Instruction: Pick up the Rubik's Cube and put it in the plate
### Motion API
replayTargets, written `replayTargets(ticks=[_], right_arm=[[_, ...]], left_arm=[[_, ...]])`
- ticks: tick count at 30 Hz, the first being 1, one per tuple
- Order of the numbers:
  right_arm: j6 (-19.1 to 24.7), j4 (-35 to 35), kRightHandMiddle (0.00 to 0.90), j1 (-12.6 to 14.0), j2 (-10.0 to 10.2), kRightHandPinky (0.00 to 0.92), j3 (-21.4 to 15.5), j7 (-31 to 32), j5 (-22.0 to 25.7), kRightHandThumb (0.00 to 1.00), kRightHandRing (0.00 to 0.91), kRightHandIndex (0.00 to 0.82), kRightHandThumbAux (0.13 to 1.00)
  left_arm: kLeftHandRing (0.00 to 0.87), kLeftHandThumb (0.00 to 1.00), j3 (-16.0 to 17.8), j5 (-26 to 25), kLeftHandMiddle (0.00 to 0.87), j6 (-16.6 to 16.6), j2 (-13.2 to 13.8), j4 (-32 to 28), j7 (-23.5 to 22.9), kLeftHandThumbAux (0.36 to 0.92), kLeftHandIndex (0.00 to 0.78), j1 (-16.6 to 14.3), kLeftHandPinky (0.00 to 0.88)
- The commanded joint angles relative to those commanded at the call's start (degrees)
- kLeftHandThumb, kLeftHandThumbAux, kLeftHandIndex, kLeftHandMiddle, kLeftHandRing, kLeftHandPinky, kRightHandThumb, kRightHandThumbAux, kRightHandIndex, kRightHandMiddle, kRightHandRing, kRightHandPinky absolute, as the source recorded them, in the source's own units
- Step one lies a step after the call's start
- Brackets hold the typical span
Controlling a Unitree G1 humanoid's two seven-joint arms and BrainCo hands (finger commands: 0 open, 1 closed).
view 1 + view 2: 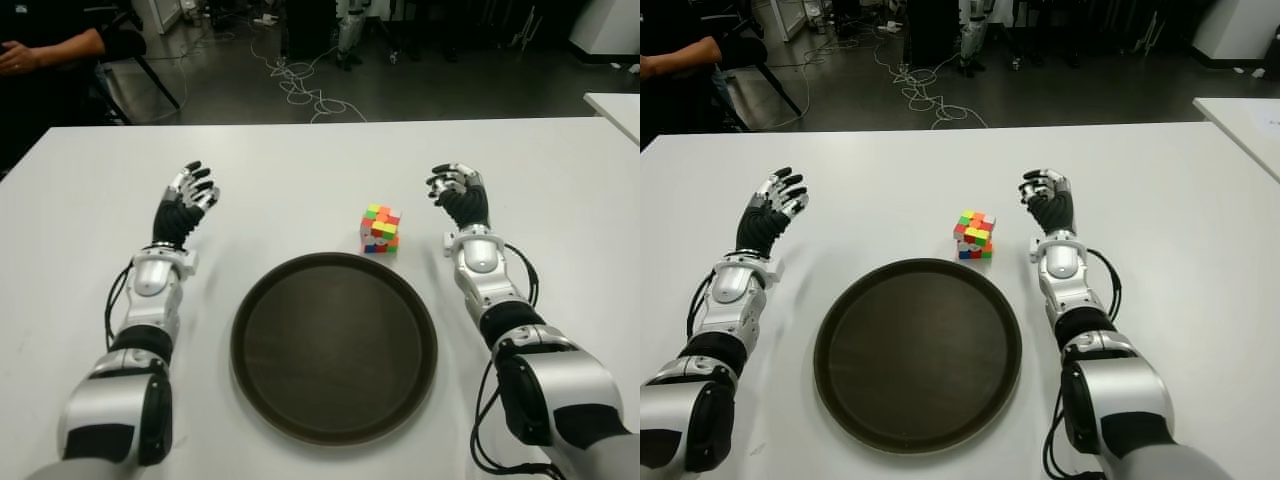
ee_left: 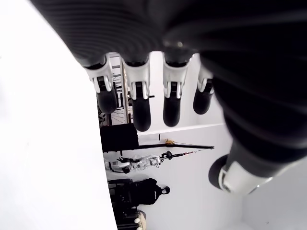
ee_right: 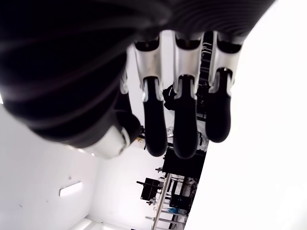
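The one Rubik's Cube [image 1: 380, 229] sits on the white desk [image 1: 300, 180], just beyond the far rim of the single dark plate [image 1: 334, 345] and toward that plate's right side. The right hand [image 1: 457, 192] shows near the cube's right side with fingers relaxed and empty, so it looks the better placed for the pick. The left hand [image 1: 188, 195], spread and also empty, shows well apart on the cube's left; the cube has no long axis to favour.

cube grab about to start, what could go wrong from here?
1. The Rubik's Cube sits right at the far rim of the plate; a sideways approach by the right hand could shove it away across the table.
2. The right hand is partly closed beside the cube; fingers might clip the rim while closing.
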Motion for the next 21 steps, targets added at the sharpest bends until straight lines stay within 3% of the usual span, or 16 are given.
replayTargets(ticks=[12,21], right_arm=[[-1.34,-0.01,0.481,-0.03,0.14,0.556,-1.00,0.93,1.07,0.679,0.514,0.417,0.736],[-6.69,-0.14,0.383,0.49,-1.08,0.444,1.97,-2.73,-3.33,0.667,0.422,0.406,0.739]], left_arm=[[0.128,0.000,0.07,-0.02,0.165,-0.45,0.00,-0.15,0.14,0.671,0.107,0.12,0.074],[0.114,0.000,-0.22,0.36,0.149,-0.15,0.05,-0.08,0.38,0.664,0.093,0.12,0.068]])
